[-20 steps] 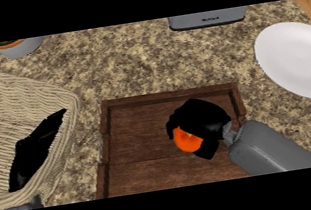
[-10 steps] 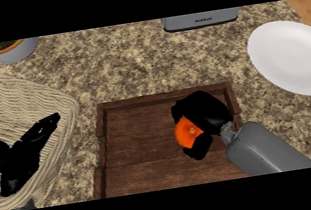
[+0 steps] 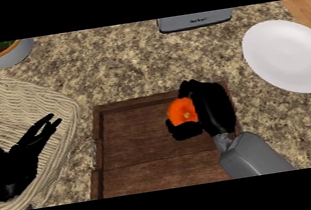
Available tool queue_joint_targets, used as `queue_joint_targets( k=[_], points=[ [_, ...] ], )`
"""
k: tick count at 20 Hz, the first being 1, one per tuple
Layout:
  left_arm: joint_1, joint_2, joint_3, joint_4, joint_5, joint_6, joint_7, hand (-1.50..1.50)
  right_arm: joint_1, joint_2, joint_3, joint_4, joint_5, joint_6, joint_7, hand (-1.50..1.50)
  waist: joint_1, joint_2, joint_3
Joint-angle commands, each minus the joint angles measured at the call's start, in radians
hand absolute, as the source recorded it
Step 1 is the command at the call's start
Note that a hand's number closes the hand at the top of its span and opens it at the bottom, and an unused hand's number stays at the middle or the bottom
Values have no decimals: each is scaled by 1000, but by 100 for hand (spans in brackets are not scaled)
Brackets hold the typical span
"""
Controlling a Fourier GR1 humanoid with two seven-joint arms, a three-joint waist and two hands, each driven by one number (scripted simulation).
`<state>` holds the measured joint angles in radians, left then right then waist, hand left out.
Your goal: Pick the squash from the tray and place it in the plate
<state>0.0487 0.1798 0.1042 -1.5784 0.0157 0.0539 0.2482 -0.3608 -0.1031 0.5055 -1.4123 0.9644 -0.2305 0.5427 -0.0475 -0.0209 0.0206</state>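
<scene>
Gripping the squash (image 3: 183, 111), the right hand (image 3: 210, 109) curls around it over the tray (image 3: 132, 153). The pick looks done; next comes carrying it up and rightward to the plate (image 3: 290, 54). The left hand (image 3: 14, 161) rests open.

Dark plank-wood tray (image 3: 133, 156) at lower centre, smooth matt white plate (image 3: 290, 55) upper right, coarse woven wicker basket (image 3: 10, 108) left, speckled stone counter (image 3: 115, 67)
</scene>
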Motion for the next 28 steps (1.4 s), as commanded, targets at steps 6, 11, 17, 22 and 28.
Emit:
queue_joint_targets(
  k=[6,11,17,22,28],
  points=[
    [25,-118,-88,67,30,-41,10,0,89,39,-118,-175,159,-301,154,150,4,17,-21],
    [3,-123,-89,62,17,-40,28,0,136,6,-214,-281,80,-339,157,150,13,19,-20],
    [-19,-141,-91,101,11,-49,7,0,170,-50,-328,-201,-50,-527,11,150,29,30,-19],
    [-41,-151,-102,92,7,-61,23,0,152,-154,-447,-93,-113,-580,-75,150,34,35,-18],
    [-1,-163,-123,60,-12,-65,11,0,58,-266,-589,85,-302,-617,-209,150,63,36,-16]
  ],
)
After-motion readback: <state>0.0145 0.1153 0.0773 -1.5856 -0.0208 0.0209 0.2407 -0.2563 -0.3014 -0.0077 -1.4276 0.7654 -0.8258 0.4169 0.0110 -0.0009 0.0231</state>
